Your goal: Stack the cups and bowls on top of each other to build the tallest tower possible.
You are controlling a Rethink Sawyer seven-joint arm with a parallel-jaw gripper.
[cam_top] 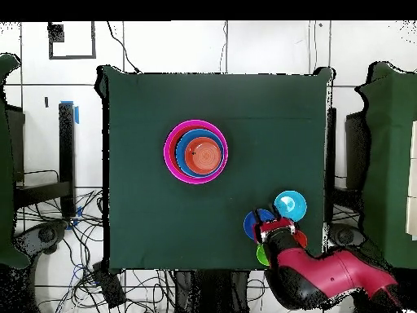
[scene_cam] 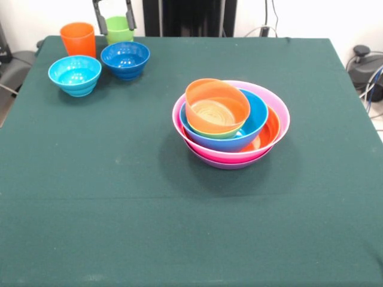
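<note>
The tower (scene_cam: 231, 122) stands mid-table: a purple bowl (scene_cam: 227, 165) at the base, then pink, large orange and large blue bowls, a small lime green bowl and a tilted small orange bowl (scene_cam: 216, 105) on top. It also shows in the overhead view (cam_top: 195, 152). The lime green cup (scene_cam: 119, 30) stands at the table's far left edge, and my gripper (scene_cam: 114, 21) is open in the air above the dark blue bowl. The orange cup (scene_cam: 78, 39) stands to its left. The light blue bowl (scene_cam: 75, 75) and dark blue bowl (scene_cam: 125, 59) sit just in front.
In the overhead view my red arm (cam_top: 326, 277) reaches in from the bottom right, over the cluster of cups and small bowls (cam_top: 290, 204). Cables and equipment lie beyond the table edges. The green tablecloth (scene_cam: 119, 209) spreads in front.
</note>
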